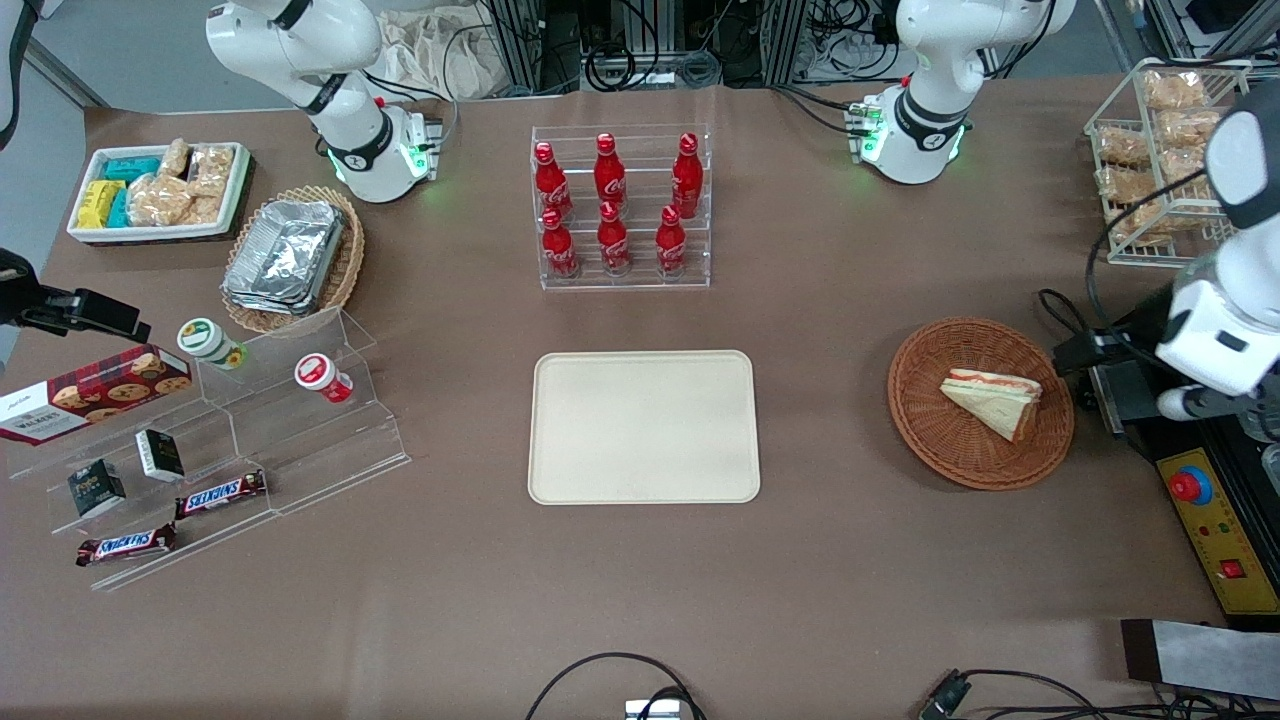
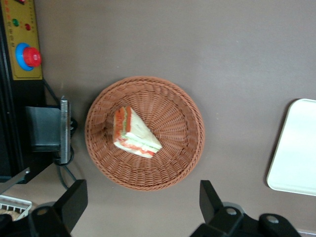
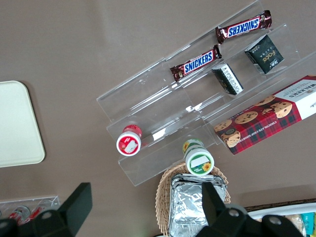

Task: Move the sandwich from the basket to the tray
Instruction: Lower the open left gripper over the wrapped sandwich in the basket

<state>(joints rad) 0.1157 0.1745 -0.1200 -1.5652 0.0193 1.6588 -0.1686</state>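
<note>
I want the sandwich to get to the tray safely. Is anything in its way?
Nothing visible is. Only bare table lies between the basket holding the sandwich and the tray. The open gripper hangs above the basket.

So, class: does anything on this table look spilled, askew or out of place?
Nothing stands out. The sandwich lies intact in the basket, the tray sits square and bare, and the gripper hangs open above the basket.

tray (image 2: 296,148): cut off at frame edge, wrist view
gripper (image 2: 140,207): only finger ends show in wrist view; visible in front view
wire rack (image 1: 1160,150): partly behind arm
</note>
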